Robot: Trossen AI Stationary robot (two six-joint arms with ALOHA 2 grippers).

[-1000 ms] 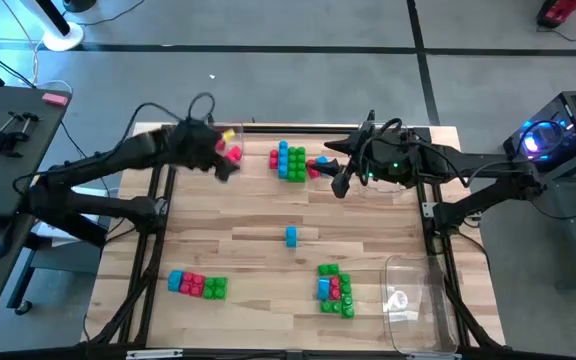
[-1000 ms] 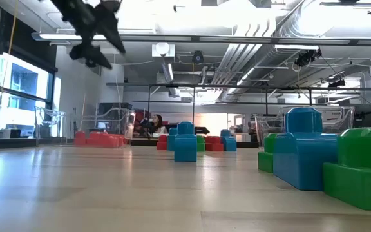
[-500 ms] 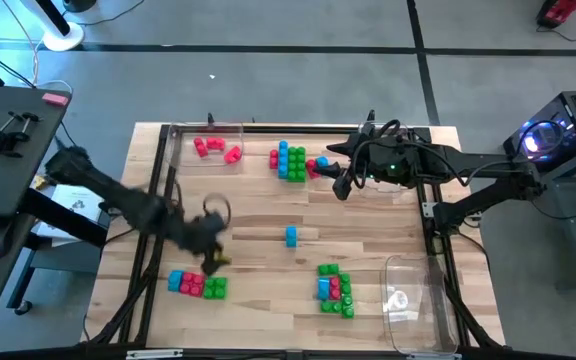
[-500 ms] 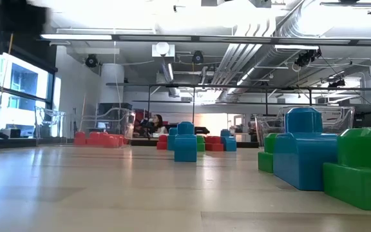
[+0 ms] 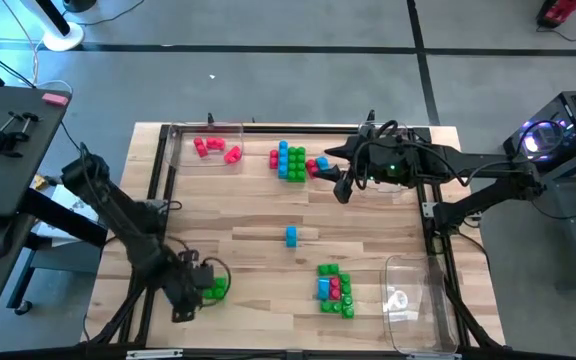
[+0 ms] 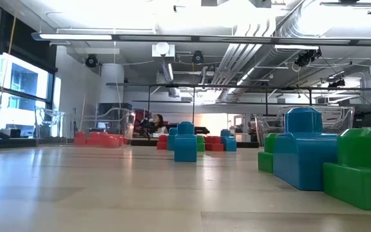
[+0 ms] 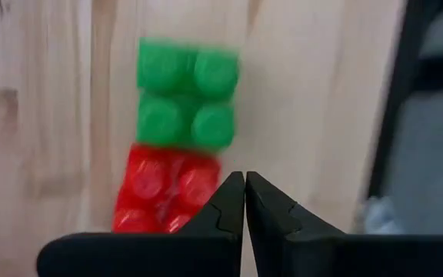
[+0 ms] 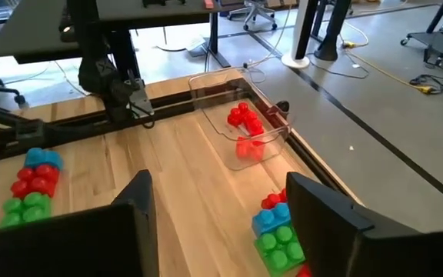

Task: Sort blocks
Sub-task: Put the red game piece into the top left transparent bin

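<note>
Blocks [image 5: 290,160] dot wooden table [image 5: 258,215]; grey floor [image 5: 268,60] surrounds it

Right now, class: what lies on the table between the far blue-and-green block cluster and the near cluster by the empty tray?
High view: only a single blue block lies between the far cluster and the near cluster; otherwise bare wood.

Wooden table [image 5: 258,210] with blocks [image 5: 290,161], trays [image 5: 405,300]
</note>
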